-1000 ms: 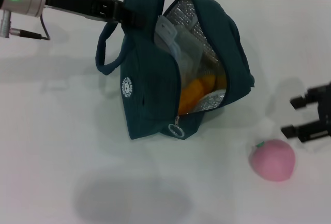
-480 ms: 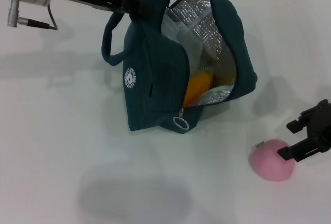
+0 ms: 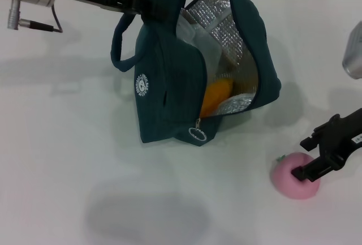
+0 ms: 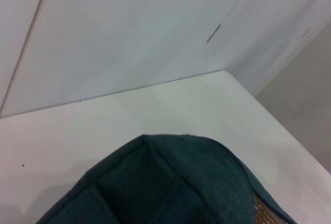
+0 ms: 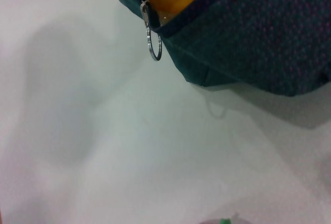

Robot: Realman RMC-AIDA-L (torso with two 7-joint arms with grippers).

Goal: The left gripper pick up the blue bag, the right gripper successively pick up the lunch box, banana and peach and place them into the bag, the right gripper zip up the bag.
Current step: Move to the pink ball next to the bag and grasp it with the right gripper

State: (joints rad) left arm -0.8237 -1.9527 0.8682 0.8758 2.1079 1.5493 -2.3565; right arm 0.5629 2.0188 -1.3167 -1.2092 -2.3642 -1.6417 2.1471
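The blue bag (image 3: 169, 86) hangs tilted over the white table, its silver-lined mouth facing right. My left gripper (image 3: 140, 0) is shut on the bag's top by the handles. Inside the mouth lie the clear lunch box (image 3: 198, 38) and the yellow banana (image 3: 216, 95). The zip pull ring (image 3: 197, 134) dangles at the bag's lower corner. The pink peach (image 3: 291, 184) rests on the table at lower right. My right gripper (image 3: 305, 157) is open over it, one finger (image 3: 300, 172) lying across the top of the fruit. In the right wrist view the bag's corner (image 5: 248, 32) and ring (image 5: 154, 45) show.
The bag's top seam (image 4: 155, 182) fills the bottom of the left wrist view, with the table's far edge and wall behind it. My right arm's silver cuff (image 3: 353, 58) shows at the right edge. A soft shadow lies on the table at front left.
My right gripper has moved left and down from beside the peach onto it. The bag shifted slightly a second ago and has hung still since.
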